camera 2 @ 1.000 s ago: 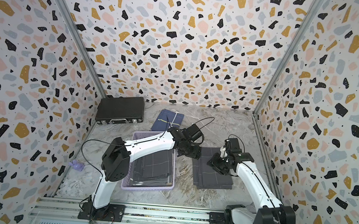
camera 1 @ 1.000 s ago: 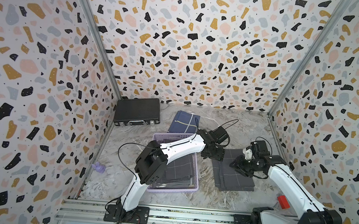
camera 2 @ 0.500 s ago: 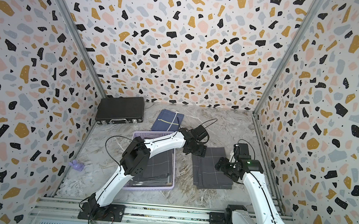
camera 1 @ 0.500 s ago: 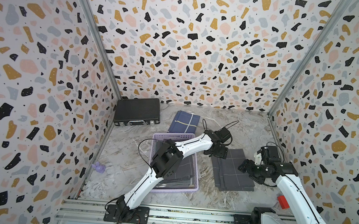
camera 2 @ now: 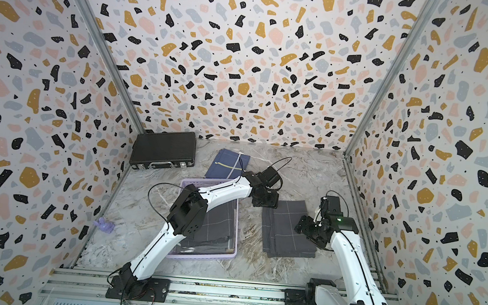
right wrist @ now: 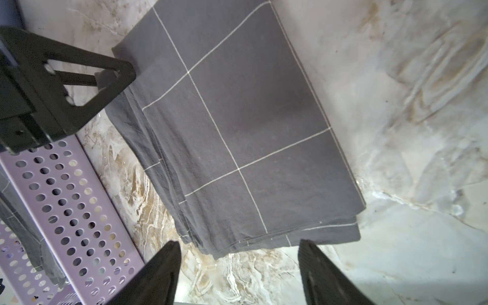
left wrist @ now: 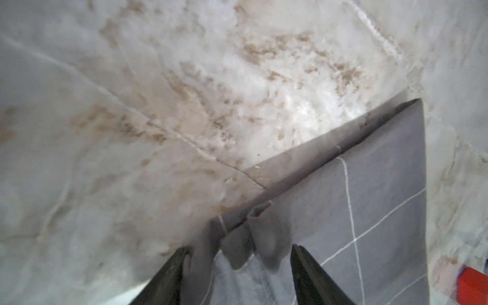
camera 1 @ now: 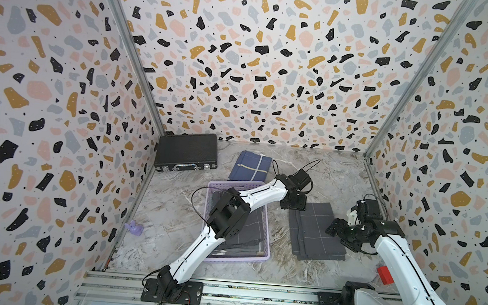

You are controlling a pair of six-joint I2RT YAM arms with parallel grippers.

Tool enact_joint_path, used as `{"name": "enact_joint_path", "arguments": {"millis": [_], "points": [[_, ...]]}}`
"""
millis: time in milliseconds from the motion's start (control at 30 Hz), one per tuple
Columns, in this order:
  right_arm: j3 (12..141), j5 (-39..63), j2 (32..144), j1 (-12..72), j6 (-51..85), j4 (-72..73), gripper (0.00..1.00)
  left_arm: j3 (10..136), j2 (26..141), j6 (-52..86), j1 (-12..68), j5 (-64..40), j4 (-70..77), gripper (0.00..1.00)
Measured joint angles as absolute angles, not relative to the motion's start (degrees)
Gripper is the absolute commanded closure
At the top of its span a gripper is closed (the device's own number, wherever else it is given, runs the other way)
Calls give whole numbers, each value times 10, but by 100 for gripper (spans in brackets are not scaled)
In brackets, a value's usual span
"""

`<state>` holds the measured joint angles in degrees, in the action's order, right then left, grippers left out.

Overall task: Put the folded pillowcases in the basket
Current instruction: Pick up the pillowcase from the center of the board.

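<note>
Both top views show a grey-and-tan marbled tabletop (camera 1: 331,179) enclosed by terrazzo-patterned walls (camera 1: 260,55), an aluminium rail along its 6 o'clock edge. At centre, the folded pillowcase (camera 1: 315,232), dark grey with a thin white grid, lies flat at 3 o'clock of the lilac basket (camera 1: 267,221), apart from it. The left gripper (left wrist: 237,266) has its jaws partly apart around a bunched corner of it; the right gripper (right wrist: 239,266) stands wide, holding nothing.
</note>
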<state>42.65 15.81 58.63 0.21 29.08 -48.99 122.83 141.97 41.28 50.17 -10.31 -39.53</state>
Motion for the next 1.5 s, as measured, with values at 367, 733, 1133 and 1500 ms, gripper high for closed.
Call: {"name": "enact_joint_path", "arguments": {"millis": [367,733,1133,1500], "points": [[422,157,595,2,291,-479,26,1186,1409,432,504,-130,-337,92],[385,161,611,2,319,-451,25,1240,1426,375,481,-141,-373,95],[384,103,692,1,328,-403,24,1311,1464,275,442,-169,-441,90],[369,142,777,-3,331,-321,81,1311,1470,251,444,-176,-451,91]]}}
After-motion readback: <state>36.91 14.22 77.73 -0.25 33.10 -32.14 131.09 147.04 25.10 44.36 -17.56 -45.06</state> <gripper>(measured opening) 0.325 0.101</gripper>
